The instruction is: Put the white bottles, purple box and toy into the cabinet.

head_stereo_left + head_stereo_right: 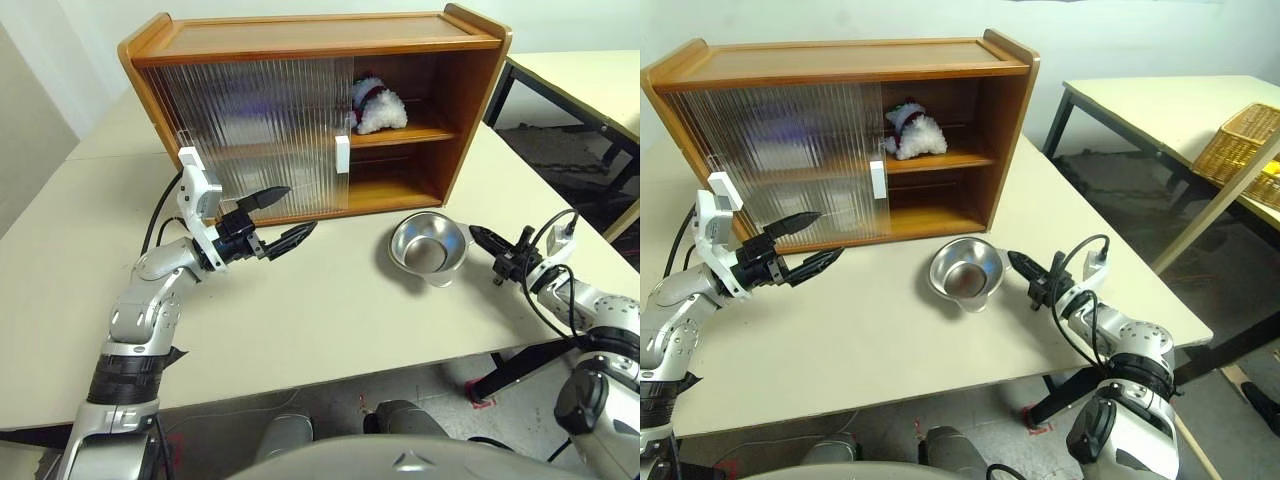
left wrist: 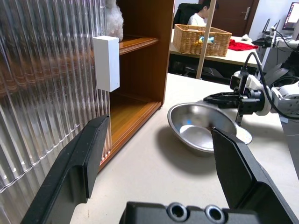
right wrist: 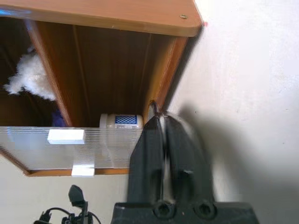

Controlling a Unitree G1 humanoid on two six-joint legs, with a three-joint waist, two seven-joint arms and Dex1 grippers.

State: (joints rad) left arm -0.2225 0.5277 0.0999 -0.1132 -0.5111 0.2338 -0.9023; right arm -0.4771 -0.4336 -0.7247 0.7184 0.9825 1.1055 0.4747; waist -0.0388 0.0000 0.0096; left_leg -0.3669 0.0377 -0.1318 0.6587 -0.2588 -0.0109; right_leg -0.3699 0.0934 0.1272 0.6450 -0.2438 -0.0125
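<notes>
Nearest on the left, the left end effector (image 1: pixel 268 222) hovers above the pale worktop (image 1: pixel 300 320) with its two black fingers spread wide and nothing between them. It points toward the near side of the cabinet (image 1: pixel 300 40), just in front of the ribbed sliding door (image 1: pixel 250 130) that covers the cabinet's left part. A white handle (image 1: pixel 342 154) sits on the right edge of that door, and another white handle (image 1: pixel 187 157) shows at the door's lower left.

On the right, the right end effector (image 1: pixel 478 236) has its fingers clenched together. Its tip meets the right rim of a steel bowl (image 1: pixel 428 246), and the right wrist view shows a thin edge of the rim caught between the fingertips. The bowl stands upright on the worktop, near the cabinet's open right end and just in front of it.

Inside the cabinet, the toy (image 1: pixel 377 105) lies on the upper shelf in the open right part, white and fluffy with a bit of red and green on top. One white bottle (image 3: pixel 122 122) with a blue-checked label stands on the lower shelf, partly behind the sliding door. A dark purple patch near it may be the purple box, but I cannot tell.

Far to the right, a wicker basket (image 1: pixel 1240 145) rests on another table (image 1: pixel 1140 100).
</notes>
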